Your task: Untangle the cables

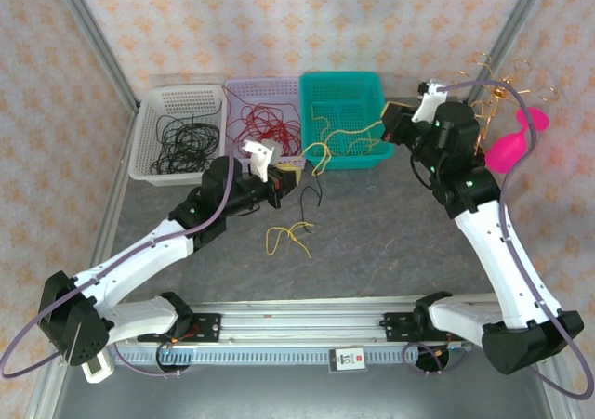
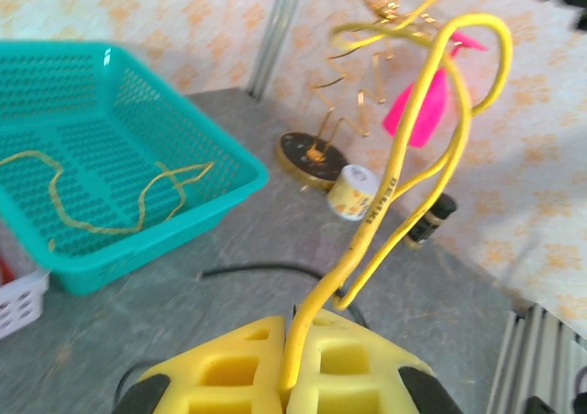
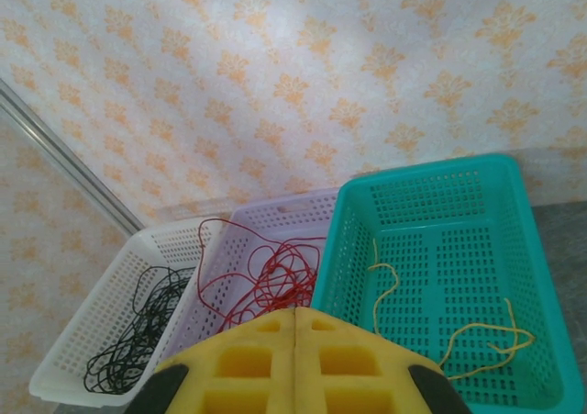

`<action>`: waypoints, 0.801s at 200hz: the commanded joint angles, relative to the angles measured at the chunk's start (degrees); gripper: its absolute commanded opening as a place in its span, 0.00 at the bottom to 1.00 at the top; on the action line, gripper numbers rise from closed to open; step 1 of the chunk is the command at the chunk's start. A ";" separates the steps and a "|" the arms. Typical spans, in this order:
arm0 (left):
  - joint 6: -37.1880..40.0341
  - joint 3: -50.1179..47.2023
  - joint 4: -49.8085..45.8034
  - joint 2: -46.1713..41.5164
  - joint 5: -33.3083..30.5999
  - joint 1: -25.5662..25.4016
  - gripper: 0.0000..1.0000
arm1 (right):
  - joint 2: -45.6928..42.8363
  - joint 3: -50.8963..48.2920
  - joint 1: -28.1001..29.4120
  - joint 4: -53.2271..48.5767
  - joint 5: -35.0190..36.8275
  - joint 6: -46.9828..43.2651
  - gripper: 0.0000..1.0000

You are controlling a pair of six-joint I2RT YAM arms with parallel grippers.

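the thin yellow cable (image 2: 383,198) stands up out of my left gripper (image 2: 290,377), whose yellow foam pads are clamped together on it; from the pinch its long axis runs up and away from me, bends over in a narrow loop and comes back down beside itself toward the pads; in the left wrist view the teal plastic mesh basket (image 2: 165,238) lies to the left of that loop, with a second yellow cable (image 2: 119,214) curled on its floor; from above, the basket sits ahead and to the right of my left gripper, near, and a yellow strand hangs over its front wall toward the pinch; so i judge the coming move to be a carry forward and rightward over that front wall, loop leading; my right gripper (image 3: 295,341) hovers at the basket's right end, pads closed on the same yellow cable; it is nearer the basket, but the left one has the cable too; a loose yellow cable (image 1: 290,238) and a short black cable (image 1: 313,194) lie on the grey table (image 1: 400,242) just on the near side of my left gripper, not yet sorted
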 commanded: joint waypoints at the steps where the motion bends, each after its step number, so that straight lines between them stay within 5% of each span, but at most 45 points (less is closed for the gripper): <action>1: 1.90 3.87 -1.60 1.56 1.48 -1.16 0.00 | 0.84 -0.01 1.74 4.51 -2.16 1.71 0.00; 64: 3.38 9.19 -2.77 2.55 1.69 -3.92 0.00 | 6.81 -0.87 6.54 4.48 -2.77 2.27 0.00; 160: 8.15 18.81 -7.49 -1.05 -2.95 -4.21 0.00 | 11.34 -12.58 6.57 7.64 -4.11 6.23 0.00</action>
